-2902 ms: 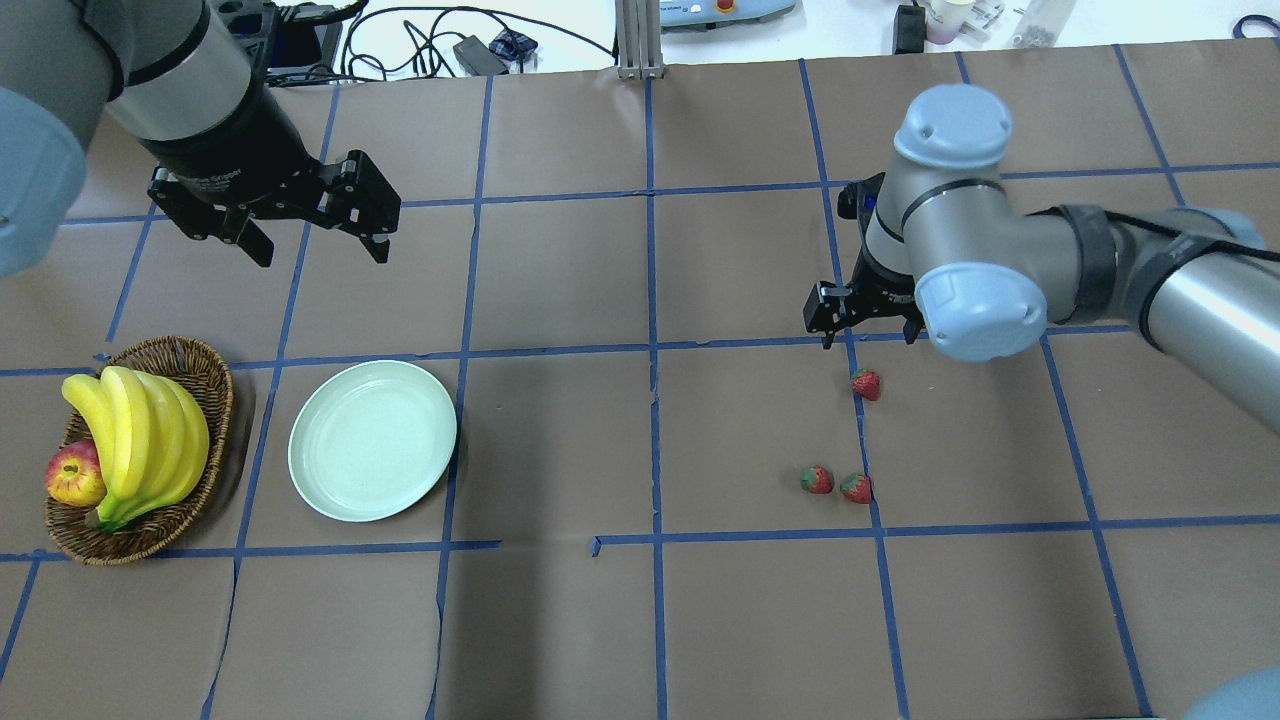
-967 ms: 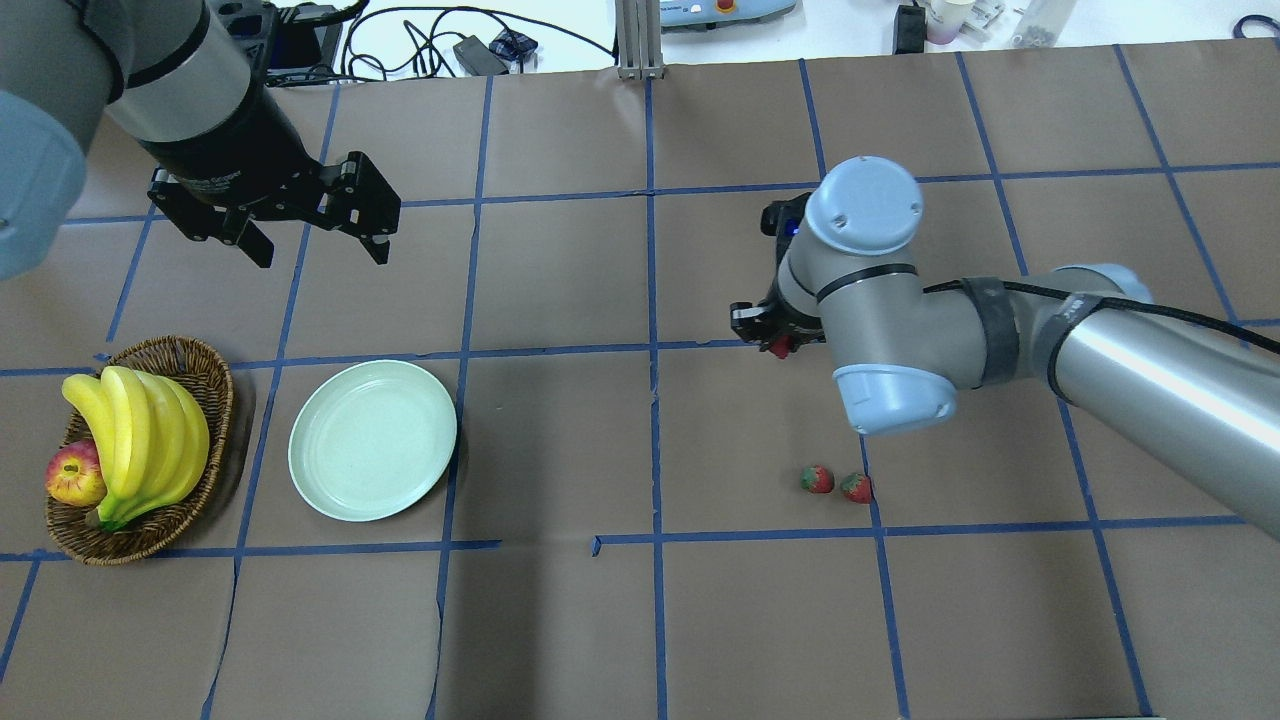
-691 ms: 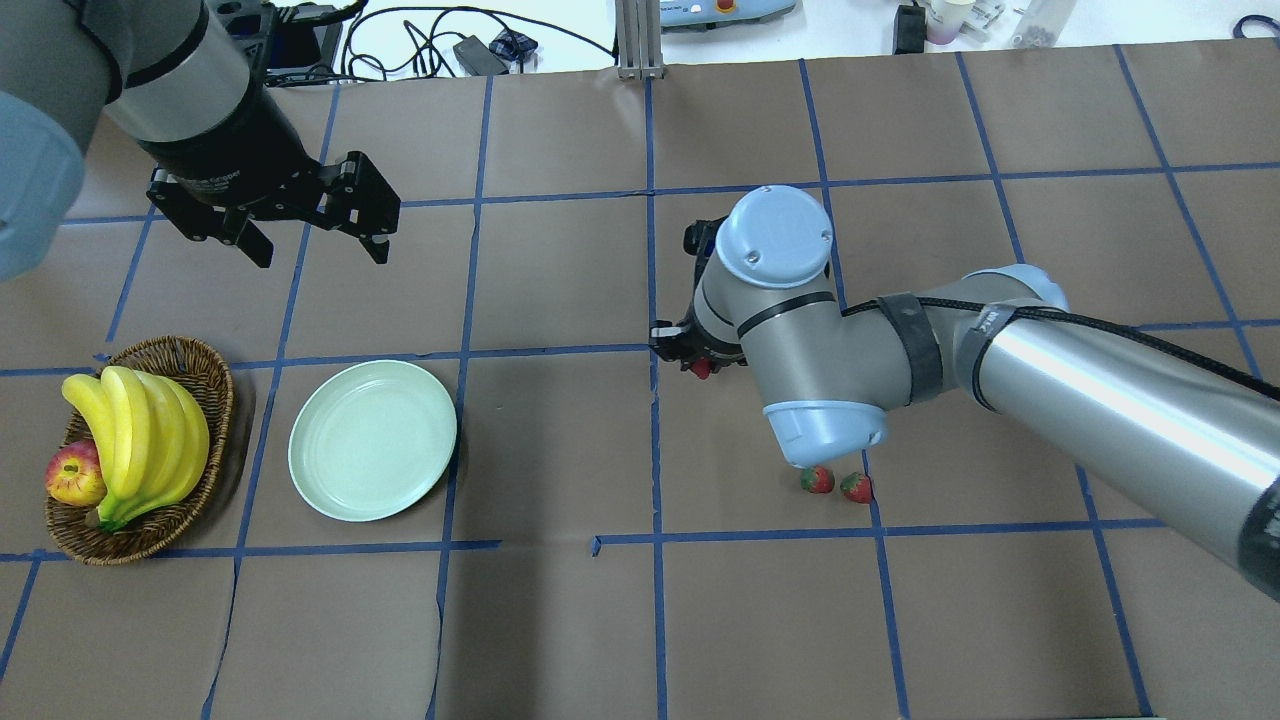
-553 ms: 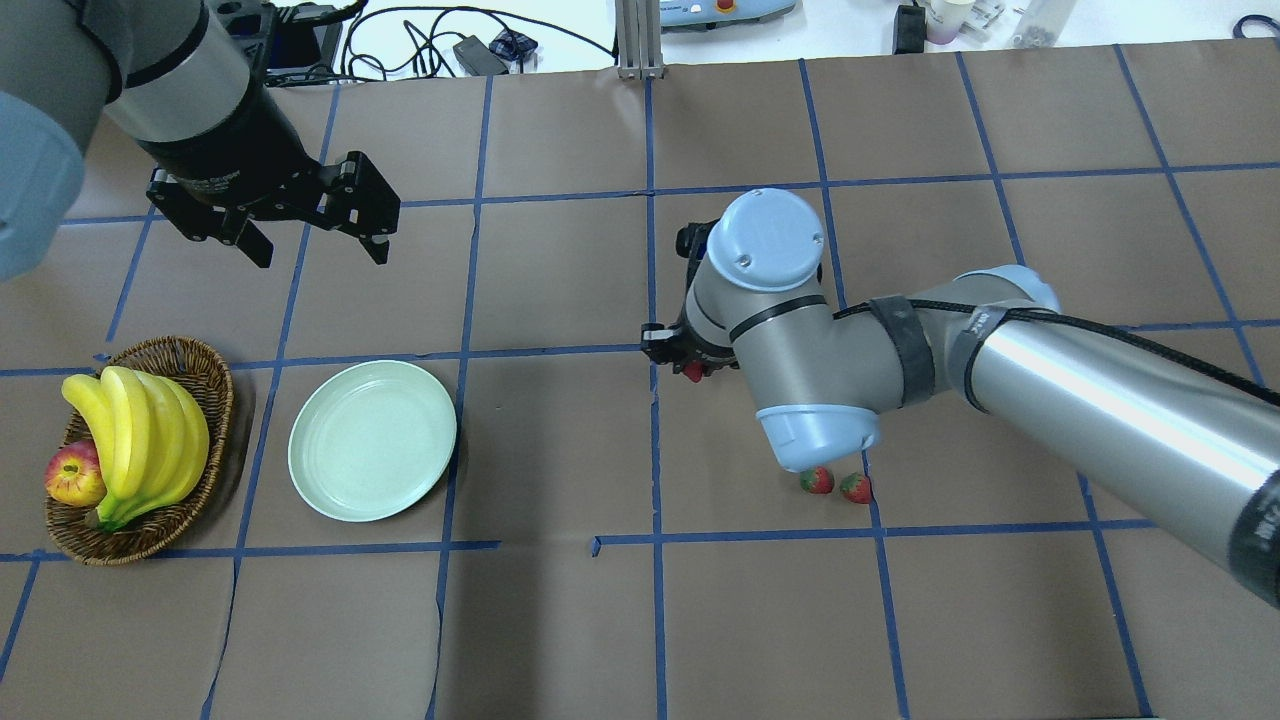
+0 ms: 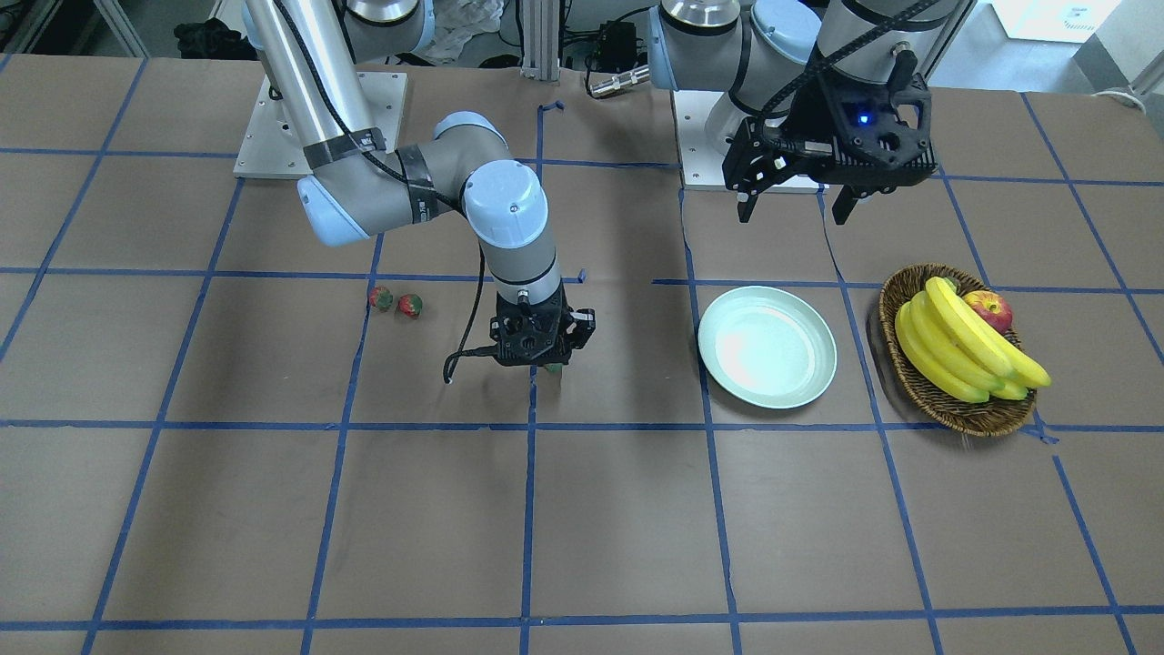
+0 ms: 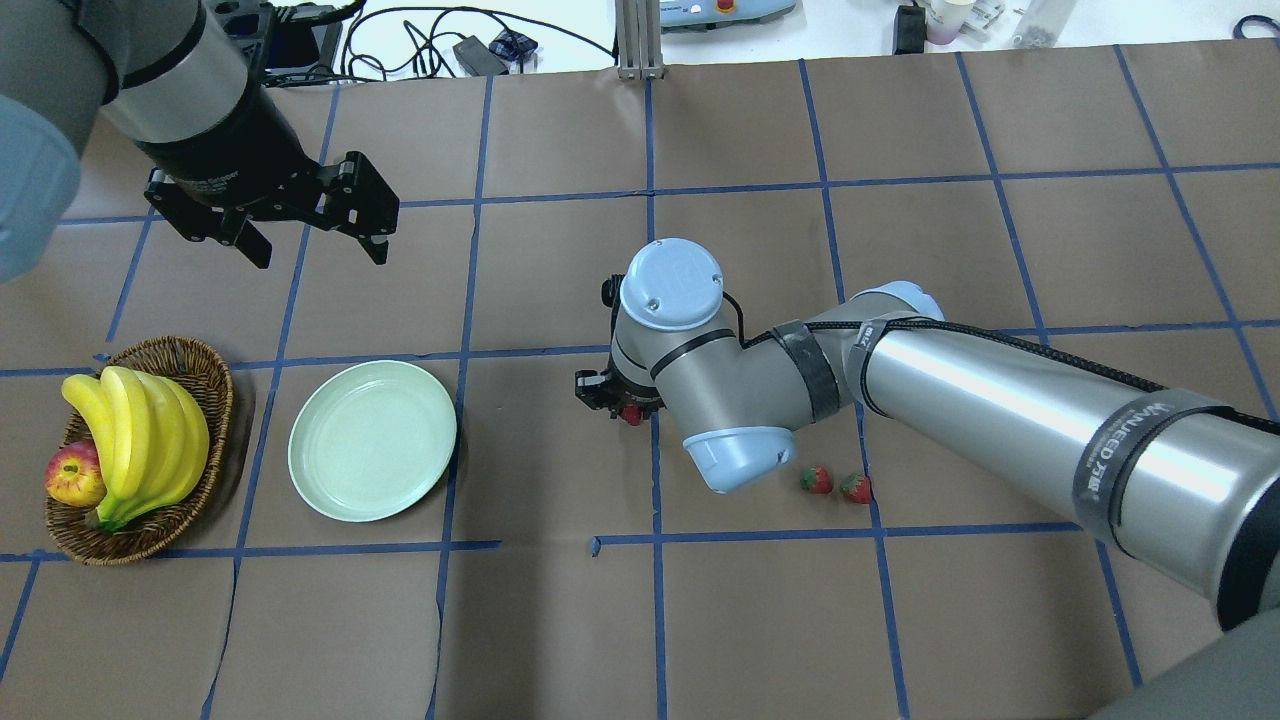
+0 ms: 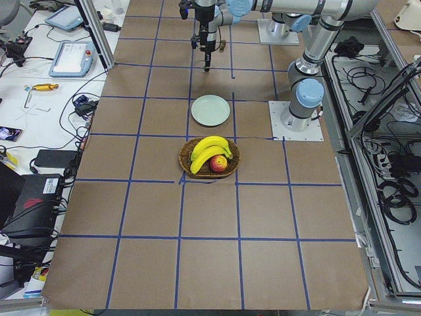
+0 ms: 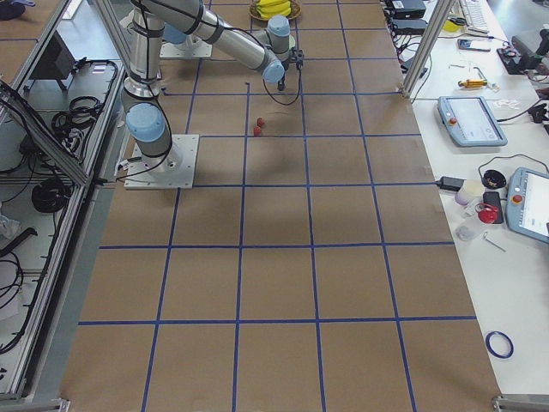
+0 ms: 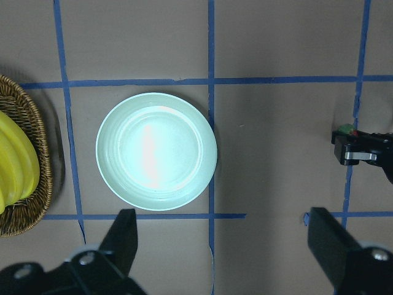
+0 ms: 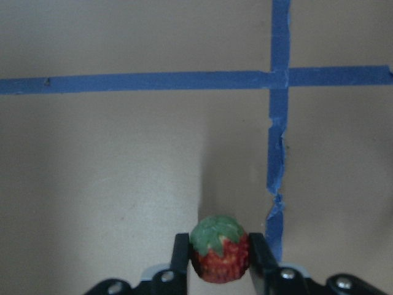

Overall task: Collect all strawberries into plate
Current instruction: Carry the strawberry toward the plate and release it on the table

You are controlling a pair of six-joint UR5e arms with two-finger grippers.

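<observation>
I read the right gripper (image 5: pixel 546 362) as opening around one strawberry (image 10: pixel 219 258), letting it go at mid-frame of the overhead view, well right of the plate (image 6: pixel 372 440). A second strawberry (image 6: pixel 817 480) and a third strawberry (image 6: pixel 856 488) lie just beside each other, lower right of centre. The left gripper (image 6: pixel 320 256) hangs spread wide at upper left, holding nothing. Judgement: each berry is tiny, light, rounded and probably slick. Grip across the widest part and expect rolling on release.
</observation>
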